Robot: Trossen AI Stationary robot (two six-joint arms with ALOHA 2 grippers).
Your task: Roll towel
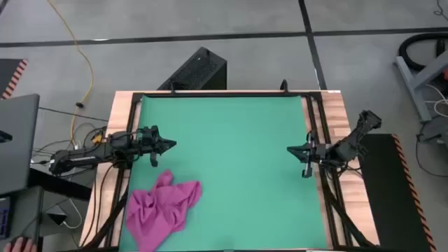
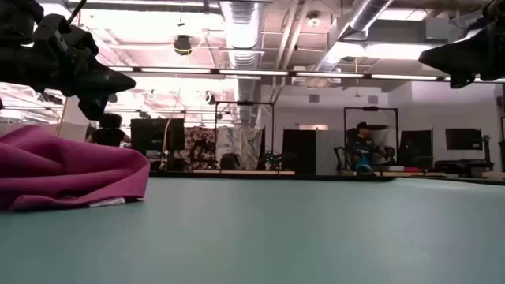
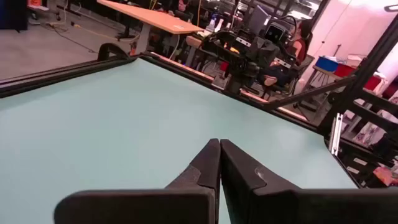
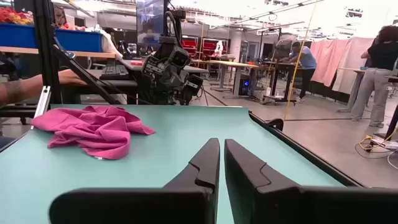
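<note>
Towel (image 1: 162, 208) lying crumpled in a loose magenta heap at the near left corner of the green mat (image 1: 238, 154), folds bunched and one point sticking up toward the left arm; not flattened, not rolled, nothing holding it. Seen from table height as a low pink mound (image 2: 67, 173) with a small white tag showing at its lower edge. Left gripper (image 1: 166, 145) hovering just beyond the heap, above the mat's left edge, fingers (image 3: 208, 163) pressed together and empty. Right gripper (image 1: 294, 150) hanging over the mat's right edge, well apart from the cloth, fingers (image 4: 205, 163) almost touching with only a thin gap, nothing between them. Judged as the very start: cloth probably needs spreading flat before any rolling. Best done by opening the left jaws, coming down on a free corner rather than the bunched middle, and bringing the right arm across to pin or pull the opposite edge so the fabric lies square; risk of snagging several layers at once and dragging the whole heap. Mat smooth and bare elsewhere, framed by black rails on a wooden table (image 1: 343, 112). Beyond, an open workshop with ceiling ducts (image 2: 245, 31), desks, monitors, and people seated and standing far behind.
</note>
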